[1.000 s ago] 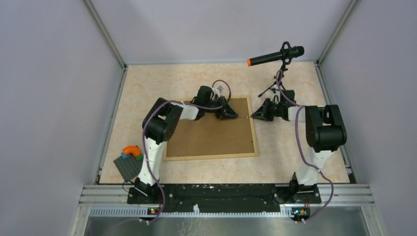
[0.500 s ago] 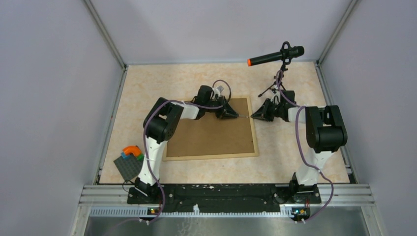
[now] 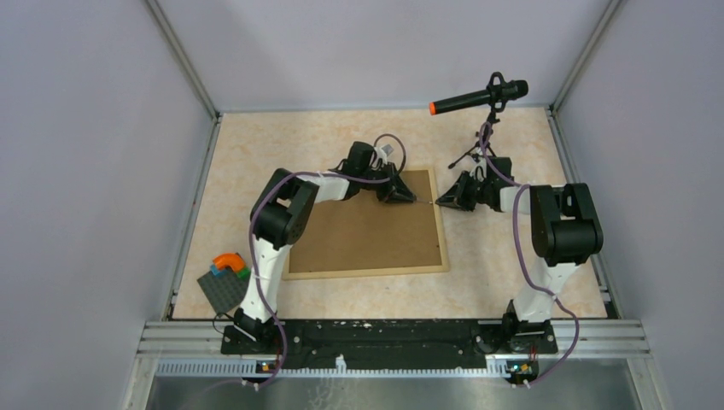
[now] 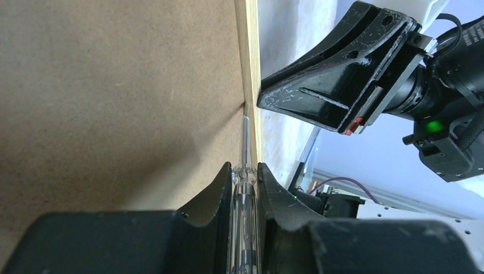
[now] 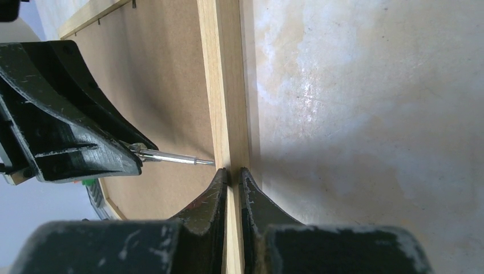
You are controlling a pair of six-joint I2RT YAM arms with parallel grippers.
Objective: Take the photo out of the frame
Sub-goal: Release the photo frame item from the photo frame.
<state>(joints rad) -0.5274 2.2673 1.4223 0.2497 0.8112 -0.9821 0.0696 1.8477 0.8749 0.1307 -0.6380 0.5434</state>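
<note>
The frame (image 3: 367, 272) lies face down mid-table, its brown backing board (image 3: 376, 239) up; the photo is hidden beneath it. My left gripper (image 3: 408, 199) is shut on a clear-handled screwdriver (image 4: 245, 188). The metal tip of the screwdriver (image 5: 177, 159) touches the seam between the board (image 4: 114, 85) and the frame's right wooden rail (image 4: 249, 57). Opposite it, my right gripper (image 5: 233, 171) is shut, its tips resting on that rail (image 5: 225, 85) from the outer side. In the top view the right gripper (image 3: 439, 202) nearly meets the left one.
A microphone (image 3: 478, 96) on a small stand sits at the back right, just behind the right arm. A dark grey baseplate (image 3: 224, 290) with coloured bricks lies at the near left. Enclosure walls close in the table's sides and back.
The left wrist has shifted slightly back and to the right while the screwdriver tip stays at the rail. The right arm has not moved.
</note>
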